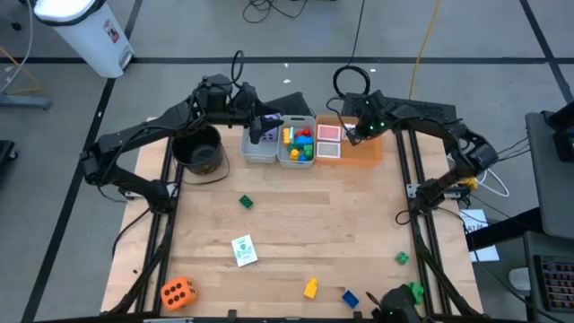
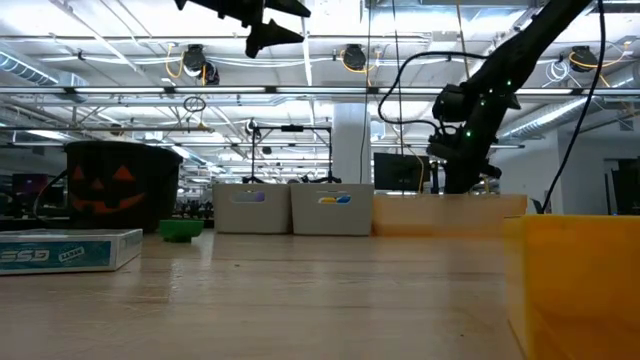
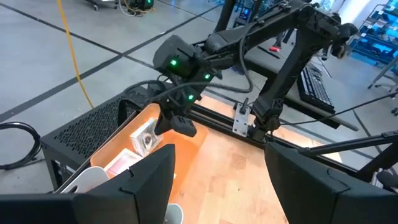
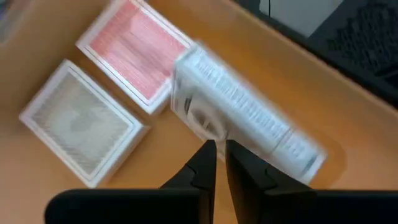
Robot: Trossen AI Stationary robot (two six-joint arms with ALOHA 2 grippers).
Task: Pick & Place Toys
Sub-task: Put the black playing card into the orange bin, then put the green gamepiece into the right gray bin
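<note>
My right gripper [image 4: 221, 149] is shut and points down into the flat orange tray [image 1: 363, 152] at the table's far side. A white card box [image 4: 242, 115] lies tilted and blurred just past its fingertips. In the tray also lie a red-backed card pack [image 4: 137, 50] and a pale one [image 4: 81, 124]. My left gripper [image 1: 260, 126] hangs open, high above the two grey bins [image 1: 260, 148], with nothing between its fingers. Loose on the table are a green brick [image 1: 246, 202], a card box [image 1: 243, 249], an orange die [image 1: 177, 292], a yellow brick [image 1: 310, 288] and a blue brick [image 1: 350, 297]. My right gripper comes from above, slanting down, and its shut fingertips [image 4: 208, 155] stand at the white card box's long edge [image 4: 205, 134]. Whether they touch it I cannot tell. The box stands tilted in the tray [image 3: 144, 138], beside the red-backed pack.
The right grey bin [image 1: 298, 152] holds several coloured bricks. A black pumpkin bucket [image 1: 199, 151] stands left of the bins. Two green bricks [image 1: 402, 258] [image 1: 415, 290] lie near the right front corner. The table's middle is bare wood.
</note>
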